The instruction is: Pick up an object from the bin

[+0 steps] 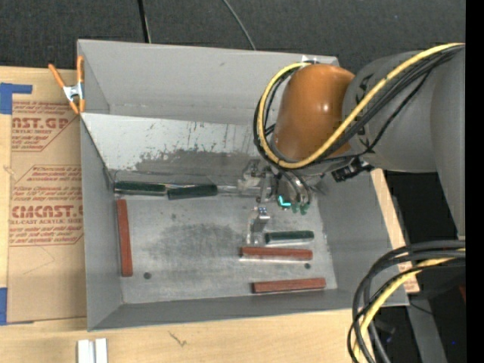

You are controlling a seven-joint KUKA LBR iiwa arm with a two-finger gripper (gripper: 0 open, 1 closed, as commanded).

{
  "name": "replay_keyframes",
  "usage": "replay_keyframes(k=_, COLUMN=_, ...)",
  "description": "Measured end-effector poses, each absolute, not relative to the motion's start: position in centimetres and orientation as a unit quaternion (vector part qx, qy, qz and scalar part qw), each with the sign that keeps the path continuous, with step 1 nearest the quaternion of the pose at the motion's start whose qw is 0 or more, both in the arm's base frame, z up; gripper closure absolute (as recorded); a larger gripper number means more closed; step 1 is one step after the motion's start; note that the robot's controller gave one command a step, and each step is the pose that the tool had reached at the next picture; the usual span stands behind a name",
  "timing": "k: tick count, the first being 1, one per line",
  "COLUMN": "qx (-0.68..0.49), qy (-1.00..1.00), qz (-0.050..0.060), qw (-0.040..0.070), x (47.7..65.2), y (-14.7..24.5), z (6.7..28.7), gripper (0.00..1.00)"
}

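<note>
KUKA arm's metal pincer (259, 229) hangs low in a grey sheet-metal bin (189, 82). Its tip is at the left end of a short, dark green bar (291, 237) that lies flat on the floor, right of centre. Whether the pincer is wide or narrow cannot be told from this angle.

A glossy, rounded orange cover (310, 112) caps the wrist, looped by yellow-and-black cables (266, 119).

Just beside the green bar, on the side toward the front wall, a longer, matte red bar (276, 253) lies parallel to it, slim and straight-edged. A like-coloured front bar (289, 284) lies apart from these, nearer the front wall. A third red-brown piece, the left bar (123, 237), runs along the foot of the left wall.

Two dark green back bars (140, 190) (191, 192) lie end to end at the foot of the back wall.

The bin's floor is scuffed, with dull worn patches at its centre, and the sloping back wall carries dark streaks. The bin stands on a pale wooden desk (227, 339).
</note>
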State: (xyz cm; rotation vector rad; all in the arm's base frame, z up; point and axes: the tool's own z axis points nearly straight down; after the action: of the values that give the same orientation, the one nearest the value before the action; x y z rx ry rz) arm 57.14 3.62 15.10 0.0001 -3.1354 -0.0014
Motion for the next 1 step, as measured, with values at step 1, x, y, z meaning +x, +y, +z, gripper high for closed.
replay_keyframes(k=1, qx=0.0, qy=-1.0, qz=-0.001, qw=0.0, x=57.33, y=3.61, z=15.48, gripper=0.0)
